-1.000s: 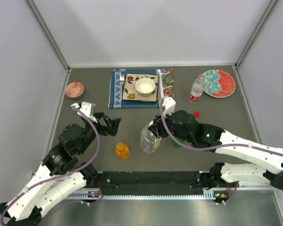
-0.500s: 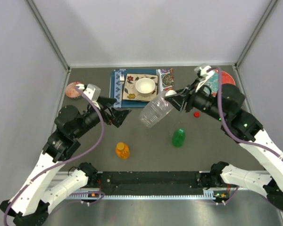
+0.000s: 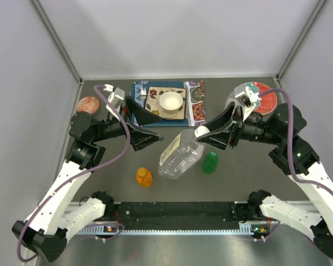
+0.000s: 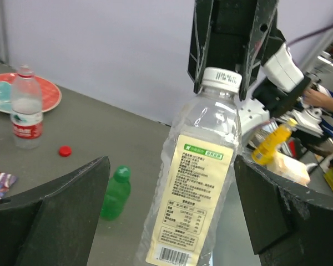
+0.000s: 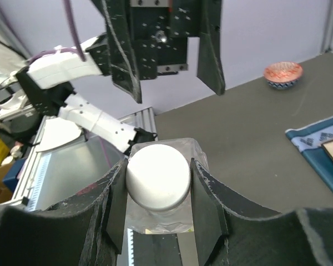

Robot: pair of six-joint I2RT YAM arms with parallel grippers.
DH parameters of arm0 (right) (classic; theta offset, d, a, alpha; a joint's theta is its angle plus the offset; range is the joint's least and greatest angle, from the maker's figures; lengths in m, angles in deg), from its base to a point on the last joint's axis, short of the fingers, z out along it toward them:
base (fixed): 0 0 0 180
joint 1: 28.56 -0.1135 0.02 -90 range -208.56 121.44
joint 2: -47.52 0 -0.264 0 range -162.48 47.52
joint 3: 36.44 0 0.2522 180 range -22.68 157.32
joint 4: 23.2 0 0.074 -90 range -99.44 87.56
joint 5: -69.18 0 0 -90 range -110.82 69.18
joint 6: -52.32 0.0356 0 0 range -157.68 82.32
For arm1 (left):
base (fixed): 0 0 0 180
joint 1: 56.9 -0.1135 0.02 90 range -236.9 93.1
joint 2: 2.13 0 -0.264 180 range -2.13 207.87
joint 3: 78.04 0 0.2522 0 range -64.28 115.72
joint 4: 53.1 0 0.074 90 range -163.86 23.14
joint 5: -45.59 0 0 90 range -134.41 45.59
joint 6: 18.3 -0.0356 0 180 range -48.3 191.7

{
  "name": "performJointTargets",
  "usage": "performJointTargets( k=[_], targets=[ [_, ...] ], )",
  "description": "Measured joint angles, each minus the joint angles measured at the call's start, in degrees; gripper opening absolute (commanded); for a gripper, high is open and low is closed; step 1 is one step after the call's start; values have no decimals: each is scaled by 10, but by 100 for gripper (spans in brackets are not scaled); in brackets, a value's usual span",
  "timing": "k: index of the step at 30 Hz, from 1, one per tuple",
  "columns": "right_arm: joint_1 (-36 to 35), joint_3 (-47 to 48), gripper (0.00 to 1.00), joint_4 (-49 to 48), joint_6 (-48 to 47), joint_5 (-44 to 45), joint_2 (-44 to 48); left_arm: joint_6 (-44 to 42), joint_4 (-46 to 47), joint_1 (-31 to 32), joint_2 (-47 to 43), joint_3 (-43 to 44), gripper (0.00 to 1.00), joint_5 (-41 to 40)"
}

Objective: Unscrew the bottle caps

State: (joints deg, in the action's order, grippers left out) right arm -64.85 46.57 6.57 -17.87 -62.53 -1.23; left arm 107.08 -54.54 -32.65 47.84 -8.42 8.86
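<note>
While the right gripper (image 3: 210, 136) pinches the larger clear bottle (image 3: 179, 156) at its capped end, tilted in mid-air with the white cap (image 3: 202, 131) on, the wide-spread left gripper (image 3: 154, 131) should clasp the body squarely before any twisting.

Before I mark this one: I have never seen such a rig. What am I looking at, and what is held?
It is a robot with two arms bolted at the near edge of a table, each ending in a two-finger gripper. One picture looks down from above; the other two come from cameras on the wrists. The right gripper is clamped on the white cap of a large clear bottle, holding it tilted. The left gripper is wide open, facing that bottle without touching it. On the table stand a green bottle, an orange bottle and a small clear bottle, with a loose red cap near it.
</note>
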Motion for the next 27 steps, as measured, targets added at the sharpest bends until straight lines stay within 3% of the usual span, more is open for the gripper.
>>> performJointTargets(
  k=[10,27],
  targets=[
    [1,11,0,-51,26,-55,-25,-42,-31,57,2,-17,99,68],
    [1,40,0,-160,102,-86,-88,-116,-96,109,-5,-33,99,53]
  ],
)
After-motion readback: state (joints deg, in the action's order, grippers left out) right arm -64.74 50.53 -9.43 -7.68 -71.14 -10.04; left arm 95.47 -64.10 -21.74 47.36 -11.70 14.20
